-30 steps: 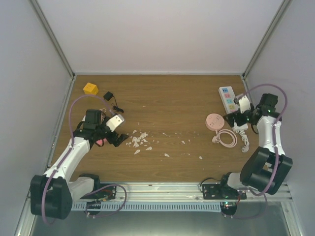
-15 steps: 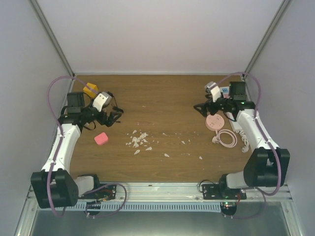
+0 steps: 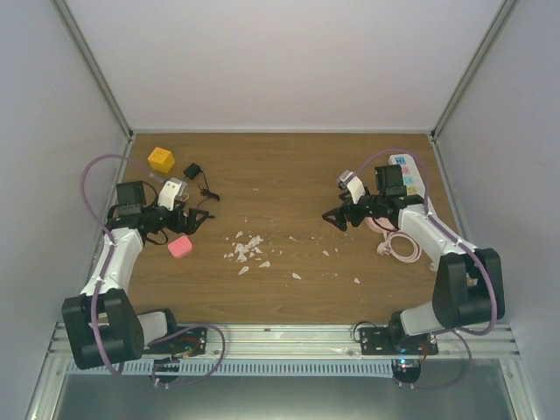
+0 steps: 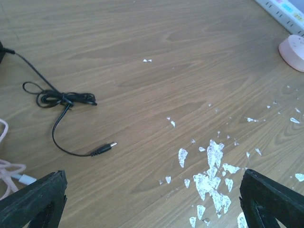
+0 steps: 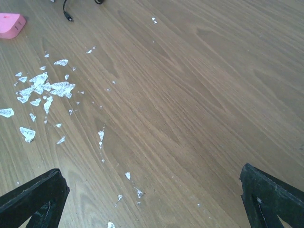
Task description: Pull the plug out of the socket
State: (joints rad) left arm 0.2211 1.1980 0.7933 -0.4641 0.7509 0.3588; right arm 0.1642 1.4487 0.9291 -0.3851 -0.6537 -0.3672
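The white power strip (image 3: pixel 405 166) lies at the back right, its near end hidden behind my right arm; I cannot make out a plug in it. Its end also shows in the left wrist view (image 4: pixel 285 6). A round pink socket unit (image 3: pixel 382 224) with a coiled pink cable (image 3: pixel 404 247) lies beside the right arm and shows in the left wrist view (image 4: pixel 294 47). My right gripper (image 3: pixel 337 219) is open and empty over bare wood (image 5: pixel 151 170), left of the pink unit. My left gripper (image 3: pixel 198 219) is open and empty (image 4: pixel 152 175) at the left.
A yellow cube (image 3: pixel 160 158) and a black adapter (image 3: pixel 192 170) with a loose black cable (image 4: pixel 66 102) lie at the back left. A pink block (image 3: pixel 180 248) sits near the left gripper. White flakes (image 3: pixel 246 250) are scattered mid-table.
My right gripper has left the power strip and swung left and nearer, to the middle of the table. My left gripper went back toward the yellow cube, then came a little nearer.
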